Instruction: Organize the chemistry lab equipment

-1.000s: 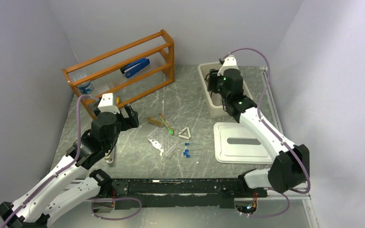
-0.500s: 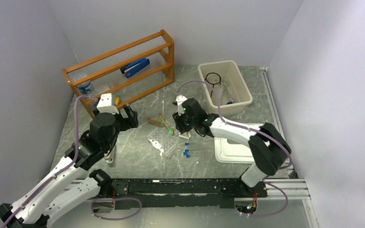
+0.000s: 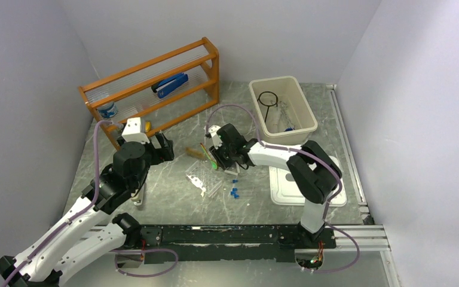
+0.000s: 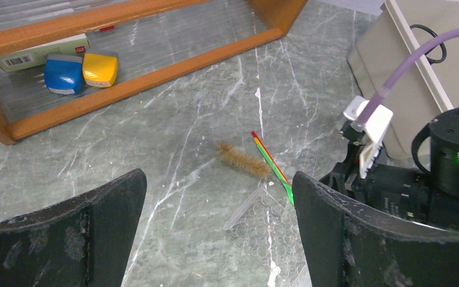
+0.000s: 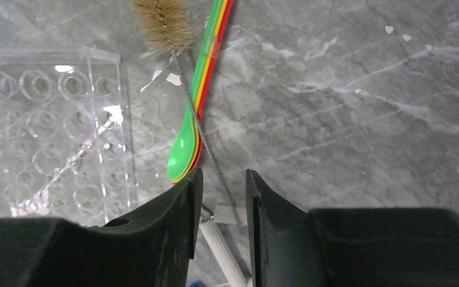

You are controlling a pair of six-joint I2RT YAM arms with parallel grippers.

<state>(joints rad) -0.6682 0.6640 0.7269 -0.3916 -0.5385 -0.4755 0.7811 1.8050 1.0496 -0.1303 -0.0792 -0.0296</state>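
Note:
My right gripper [image 3: 220,156] is low over the table's middle, its jaws a narrow gap apart [image 5: 221,179]. A corner of the white triangle [image 5: 224,212] and the brush's thin wire stem [image 5: 212,158] lie in that gap, neither visibly pinched. Stacked green, yellow and red spoons [image 5: 186,146] lie just left of the fingertips. The clear tube rack [image 5: 48,119] lies flat beside them. Blue-capped tubes [image 3: 234,192] lie nearer the arms. The black ring stand [image 3: 267,98] rests in the beige bin [image 3: 302,128]. My left gripper [image 4: 215,179] hangs wide open and empty above the table to the left of the brush [image 4: 243,160] and the rack [image 4: 278,230].
A wooden shelf [image 3: 155,72] at the back left holds the blue stapler [image 3: 170,85] and small blue [image 4: 64,73] and yellow [image 4: 100,67] items. The bin's white lid [image 3: 290,185] lies on the right, partly under my right arm.
My right arm swung from over the bin down to the table's middle, and its jaws narrowed round the triangle's corner. The left arm stayed put.

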